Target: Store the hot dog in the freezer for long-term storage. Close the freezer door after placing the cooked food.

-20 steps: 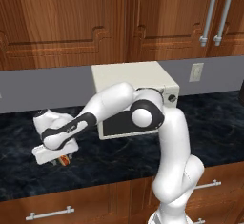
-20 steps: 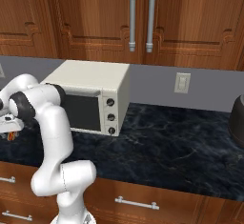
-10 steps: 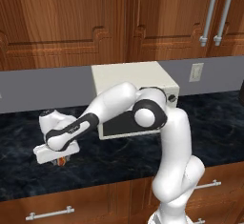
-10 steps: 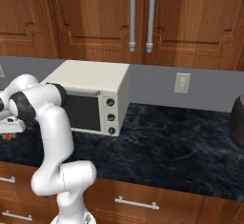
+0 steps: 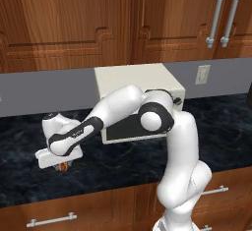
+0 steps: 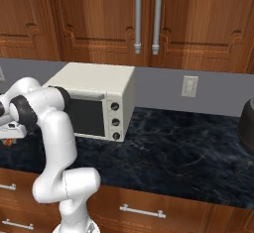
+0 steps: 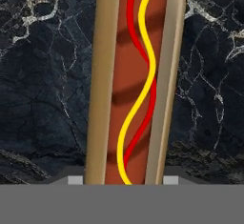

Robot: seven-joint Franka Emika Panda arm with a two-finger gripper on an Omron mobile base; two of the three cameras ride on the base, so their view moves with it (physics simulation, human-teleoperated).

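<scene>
Between the pincer (image 5: 63, 164) fingers lies the hot dog (image 7: 134, 82), grasped at its sides, low over the dark marble surface (image 5: 123, 161).

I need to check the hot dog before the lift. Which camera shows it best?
The hand view: the hot dog runs up the middle of the picture, bun, sausage and both sauce lines clear against the dark counter. The left base view shows a small red-orange bit under the gripper. In the right base view only a small bit shows at the far left edge.
</scene>
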